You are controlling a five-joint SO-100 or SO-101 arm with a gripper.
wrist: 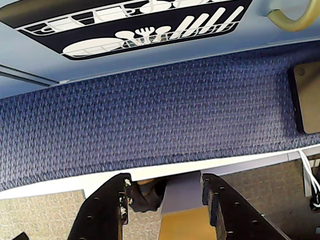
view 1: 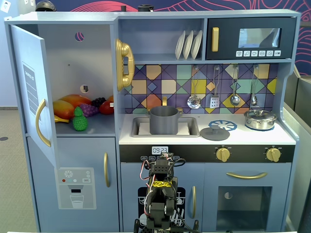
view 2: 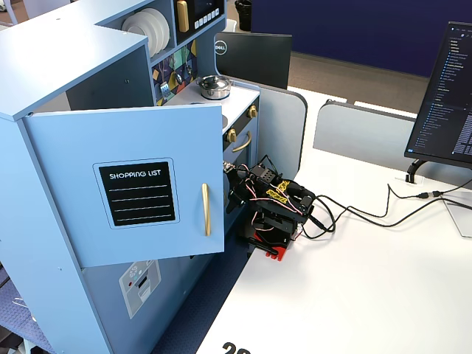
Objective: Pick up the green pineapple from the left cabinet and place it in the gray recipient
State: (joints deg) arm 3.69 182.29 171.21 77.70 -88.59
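Observation:
The green pineapple (view 1: 79,120) stands at the front of the shelf in the left cabinet (view 1: 80,63), whose door (view 1: 30,90) is swung open. The door also shows in a fixed view (view 2: 136,184), where it hides the shelf. The gray recipient (view 1: 164,120) stands in the sink, right of the cabinet. My arm (view 1: 160,189) is folded low in front of the kitchen, far below both. In the wrist view my gripper (wrist: 167,187) is open and empty, pointing down at the blue carpet past the table edge.
A yellow-orange mango (view 1: 65,108), purple grapes (view 1: 90,109) and a red fruit (view 1: 107,107) lie behind the pineapple. A gray lid (view 1: 215,132) and a shiny silver lidded pot (view 1: 260,119) are on the counter. Cables (view 2: 369,214) and a monitor (view 2: 446,96) are on the white table.

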